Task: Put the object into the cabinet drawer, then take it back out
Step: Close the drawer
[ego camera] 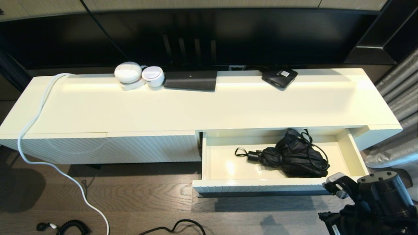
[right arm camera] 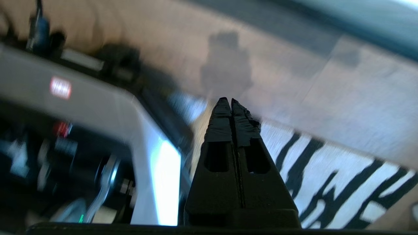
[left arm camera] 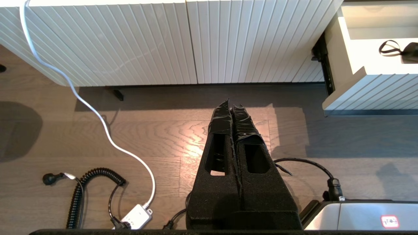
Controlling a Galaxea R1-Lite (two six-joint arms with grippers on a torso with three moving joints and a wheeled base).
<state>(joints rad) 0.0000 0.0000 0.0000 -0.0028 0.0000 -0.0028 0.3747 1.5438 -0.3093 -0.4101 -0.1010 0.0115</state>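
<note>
Folded black umbrella (ego camera: pixel 294 153): lying in the open cabinet drawer (ego camera: pixel 261 188), right half; right end effector (right arm camera: pixel 231 101) closed, empty, low over the floor, apart from it; left end effector (left arm camera: pixel 232 103) closed, empty, facing the cabinet front.

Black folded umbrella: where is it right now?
In the head view, the black folded umbrella lies inside the open white ribbed cabinet drawer, toward its right half, strap end pointing left. The right pincer, closed, is down over the floor.
</note>
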